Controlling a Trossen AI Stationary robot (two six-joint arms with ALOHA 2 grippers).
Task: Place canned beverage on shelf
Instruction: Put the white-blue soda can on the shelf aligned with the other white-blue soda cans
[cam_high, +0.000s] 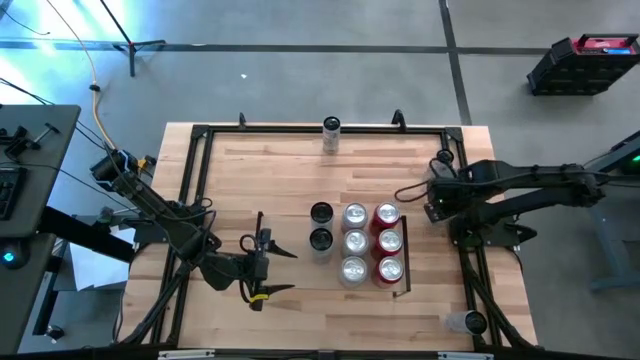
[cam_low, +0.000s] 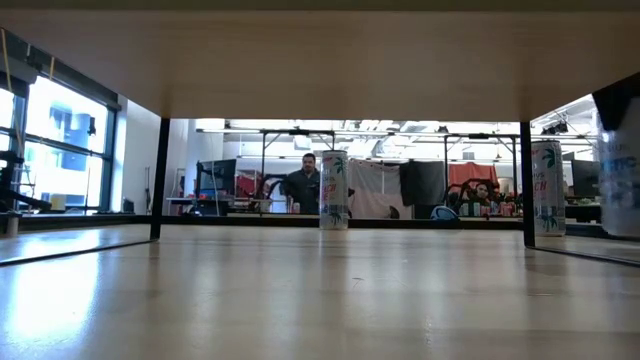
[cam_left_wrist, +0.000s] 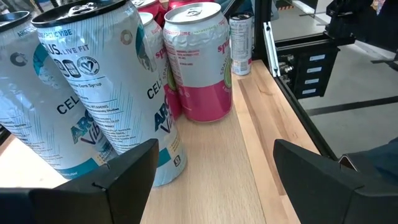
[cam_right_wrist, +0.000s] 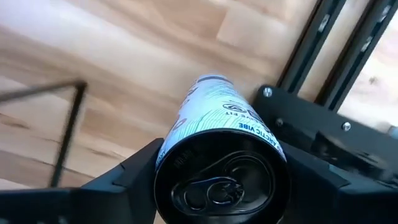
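Several cans stand in the shelf (cam_high: 405, 258): two dark-topped (cam_high: 320, 226), three silver (cam_high: 355, 243) and three red (cam_high: 388, 241). My left gripper (cam_high: 262, 262) is open and empty on the table's left of them; in its wrist view (cam_left_wrist: 214, 186) the white-and-blue cans (cam_left_wrist: 106, 87) and a pink can (cam_left_wrist: 199, 62) stand just ahead. My right gripper (cam_high: 441, 172) is at the far right corner, by the black frame, shut on a white-and-blue can (cam_right_wrist: 217, 143). My right gripper pinches the can between its two fingers, one on each side of its wall near the top rim (cam_right_wrist: 168, 149). The fingers point almost straight down. The can's tab end faces the wrist. Whether its bottom rests on the table, I cannot tell.
A lone can (cam_high: 331, 135) stands at the middle of the table's far edge, also in the low view (cam_low: 333, 190). Another can (cam_high: 465, 322) is at the near right corner, inside the black frame (cam_high: 200, 180). Bare wood lies between the left gripper and the far edge.
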